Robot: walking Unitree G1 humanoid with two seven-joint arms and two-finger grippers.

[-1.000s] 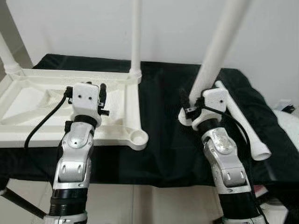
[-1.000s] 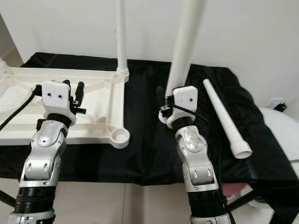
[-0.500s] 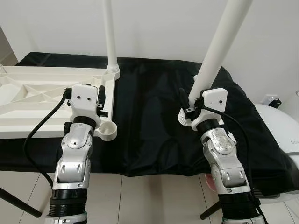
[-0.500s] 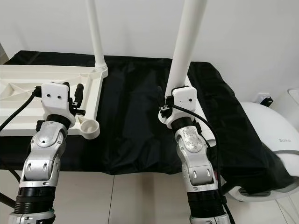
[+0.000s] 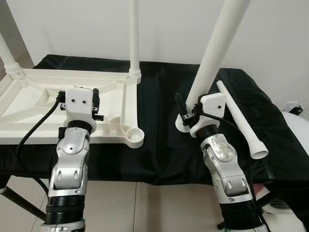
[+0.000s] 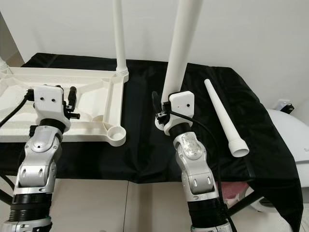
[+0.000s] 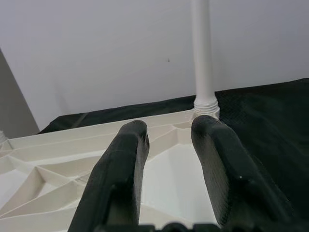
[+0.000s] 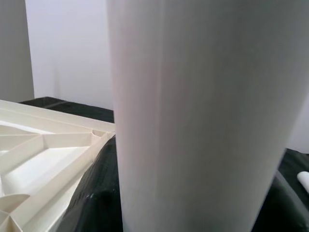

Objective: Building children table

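Right gripper (image 5: 185, 117) clamps a leg (image 5: 212, 58) upright.
Left gripper (image 7: 169, 145), jaws apart, hovers over the upturned tabletop (image 5: 34, 104), left.

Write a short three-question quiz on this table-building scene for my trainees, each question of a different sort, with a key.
1. True or false: the right gripper holds a white table leg in the air above the black cloth.
2. Multiple choice: where is the spare leg? A) lying on the cloth, to the right of the right arm; B) screwed into the tabletop; C) in the left gripper.
3. Fill in: the upturned white tabletop has an open round ___ at its near right corner.

Key
1. True.
2. A.
3. Socket. A leg already stands in the far right corner, and the left gripper hovers open over the tabletop.
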